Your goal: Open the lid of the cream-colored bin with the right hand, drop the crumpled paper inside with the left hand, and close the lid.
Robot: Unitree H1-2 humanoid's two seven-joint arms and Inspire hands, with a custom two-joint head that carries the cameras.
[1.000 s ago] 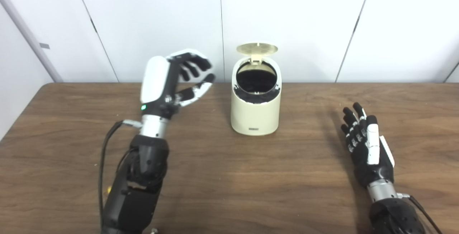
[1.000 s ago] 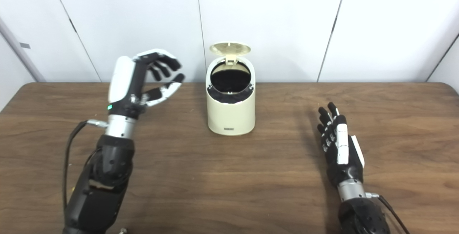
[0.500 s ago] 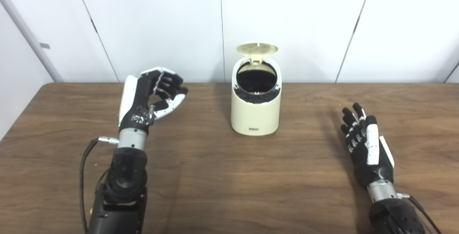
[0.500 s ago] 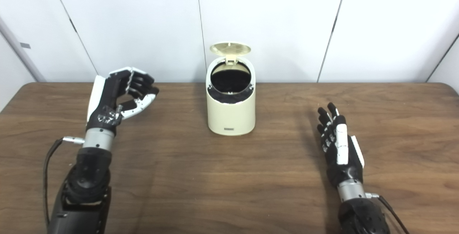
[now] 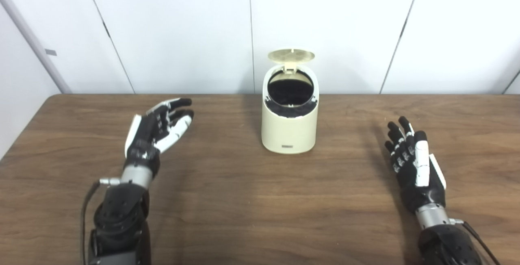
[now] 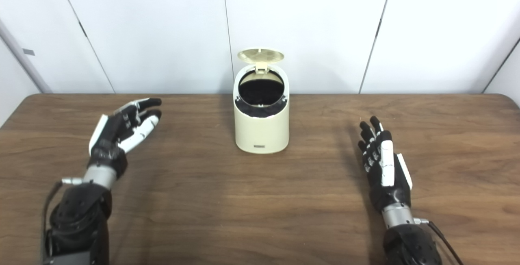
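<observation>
At frame centre the cream-colored cylindrical plastic bin [image 5: 289, 122] stands with its round lid [image 5: 291, 55] up, the left hand [image 5: 156, 129] half-curled and right hand [image 5: 414, 163] spread, both empty, no paper visible, so closing seemingly falls to the right.

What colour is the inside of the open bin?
Black; the inside of the bin shows best in the left eye view.

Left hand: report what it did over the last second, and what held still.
The left hand dropped from beside the bin's mouth, pulled back left toward the robot, and partly uncurled; it holds nothing. The right hand, the bin and its raised lid stayed as they were.
</observation>
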